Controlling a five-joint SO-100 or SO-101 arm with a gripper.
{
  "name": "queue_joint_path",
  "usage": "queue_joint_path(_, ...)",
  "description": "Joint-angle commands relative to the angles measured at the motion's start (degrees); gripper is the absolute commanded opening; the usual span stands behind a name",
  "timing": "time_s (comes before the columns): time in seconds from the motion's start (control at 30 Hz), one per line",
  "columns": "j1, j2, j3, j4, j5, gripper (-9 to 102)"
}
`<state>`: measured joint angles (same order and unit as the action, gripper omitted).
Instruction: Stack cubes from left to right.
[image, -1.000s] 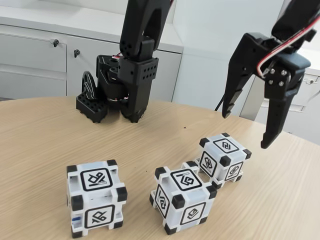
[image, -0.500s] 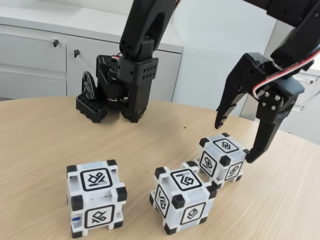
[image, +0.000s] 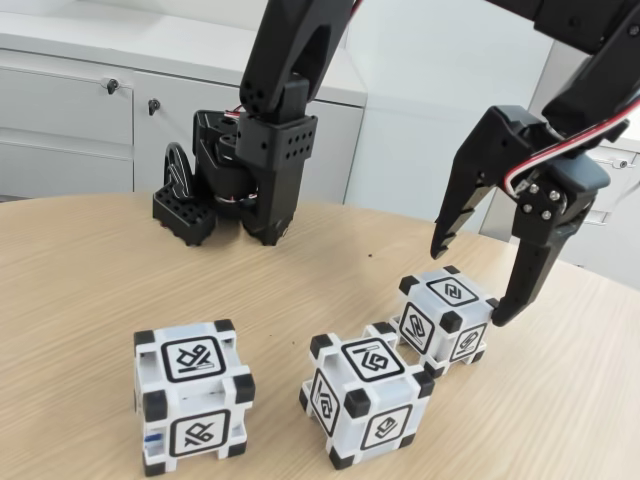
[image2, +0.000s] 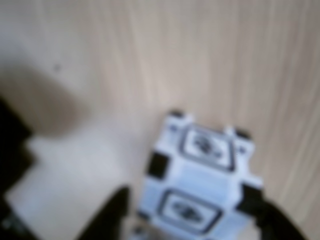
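Overhead, spread claw (image: 467, 282) straddling right cube (image: 446, 311) on wooden tabletop (image: 80, 290), middle cube (image: 365, 398) touching it, left cube (image: 192, 394) apart, arm base (image: 230, 180) behind.

A round light-wood laminate table (image: 90, 270) fills the foreground, its curved far edge running in front of a row of pale grey cabinets (image: 70, 120). Two small dark keyed locks (image: 112, 86) sit on the cabinet fronts behind the table, beneath a white countertop (image: 120, 45). A white wall (image: 440, 70) rises beyond the table's far right edge, beside another grey drawer unit (image: 615, 200).
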<state>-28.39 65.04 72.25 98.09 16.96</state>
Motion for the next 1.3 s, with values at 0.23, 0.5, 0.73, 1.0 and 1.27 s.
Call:
queue_joint_path(0.23,0.4,1.8,8.0,-5.4,2.2,27)
queue_joint_path(0.5,0.4,1.8,15.6,-13.5,1.8,26)
queue_joint_path(0.73,0.4,1.8,16.1,-13.9,1.8,23)
queue_joint_path(1.0,0.4,1.9,16.0,-13.9,2.1,15)
queue_joint_path(1.27,0.4,1.9,15.0,-13.0,2.3,12)
